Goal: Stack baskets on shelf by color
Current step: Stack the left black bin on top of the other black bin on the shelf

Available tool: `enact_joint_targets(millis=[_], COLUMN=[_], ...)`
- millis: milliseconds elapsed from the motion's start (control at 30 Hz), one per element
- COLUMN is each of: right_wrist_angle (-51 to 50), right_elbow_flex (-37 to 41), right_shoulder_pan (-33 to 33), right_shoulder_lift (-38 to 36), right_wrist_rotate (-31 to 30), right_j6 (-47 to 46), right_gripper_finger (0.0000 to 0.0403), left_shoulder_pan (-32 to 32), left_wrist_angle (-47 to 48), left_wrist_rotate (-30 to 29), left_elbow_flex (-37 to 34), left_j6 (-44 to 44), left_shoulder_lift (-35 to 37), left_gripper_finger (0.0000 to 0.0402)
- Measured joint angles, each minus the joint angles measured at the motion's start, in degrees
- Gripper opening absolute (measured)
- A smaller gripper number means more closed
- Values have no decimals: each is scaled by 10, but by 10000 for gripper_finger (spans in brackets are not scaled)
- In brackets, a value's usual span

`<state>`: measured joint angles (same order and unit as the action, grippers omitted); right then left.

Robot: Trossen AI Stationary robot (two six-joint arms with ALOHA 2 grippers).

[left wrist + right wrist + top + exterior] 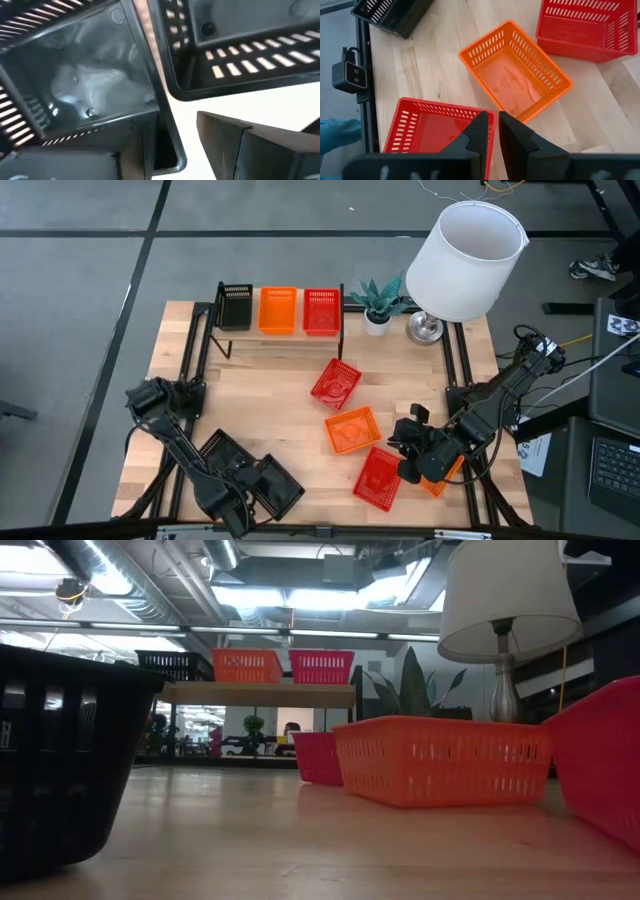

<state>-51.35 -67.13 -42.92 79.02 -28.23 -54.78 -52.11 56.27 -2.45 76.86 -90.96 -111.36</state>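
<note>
Left fingers [175, 150] straddling black basket [270, 485] rim; right fingers [491, 131] nearly closed above red basket [427, 130] edge

I see tabletop [290, 430]: pale wood planks, matt, visible grain | baskets: slotted plastic, orange one [515, 70] faintly shiny inside, black one [85, 80] glossy with glare on its floor | shelf [280, 338]: light wood top, thin black metal legs | lamp shade [465, 260]: smooth white; lamp base [424, 328]: shiny metal

Even bright overhead light; glaring ceiling lights [330, 595]; blurred near black basket [60, 760].
</note>
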Motion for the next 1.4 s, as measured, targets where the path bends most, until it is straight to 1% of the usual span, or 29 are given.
enact_joint_targets(millis=[100,167,233,333,367,467,567,667,767,867,1000,1033,1267,1400], right_wrist_angle=[0,0,0,0,0,0,0,0,0,0,1,1,3,3], right_elbow_flex=[0,0,0,0,0,0,0,0,0,0,0,0,0,0], right_shoulder_pan=[0,0,0,0,0,0,0,0,0,0,0,0,0,0], right_shoulder_lift=[0,0,0,0,0,0,0,0,0,0,0,0,0,0], right_wrist_rotate=[0,0,-1,-1,-1,-1,-2,-2,-6,-7,-7,-7,-7,-7], right_j6=[0,0,0,0,0,0,4,16,21,26,26,26,26,26], right_gripper_finger=[45,45,45,45,45,45,45,45,45,45,45,45,45,45], left_shoulder_pan=[-7,-10,-13,-15,-16,-22,-22,-22,-22,-23,-22,-22,-12,11], left_wrist_angle=[1,0,1,15,28,69,93,127,183,251,330,338,337,337], left_wrist_rotate=[0,6,6,5,6,28,65,68,59,31,-43,-59,-189,-237], left_elbow_flex=[0,0,0,0,0,7,31,77,137,204,278,293,340,345], left_j6=[-4,-5,-5,-22,-36,-58,-52,-49,-45,-45,-45,-44,44,113], left_shoulder_lift=[-11,-17,-18,-17,-17,-17,-17,-17,-17,-17,-17,-17,-11,-11], left_gripper_finger=[122,111,84,21,12,3,1,1,0,0,0,0,0,0])
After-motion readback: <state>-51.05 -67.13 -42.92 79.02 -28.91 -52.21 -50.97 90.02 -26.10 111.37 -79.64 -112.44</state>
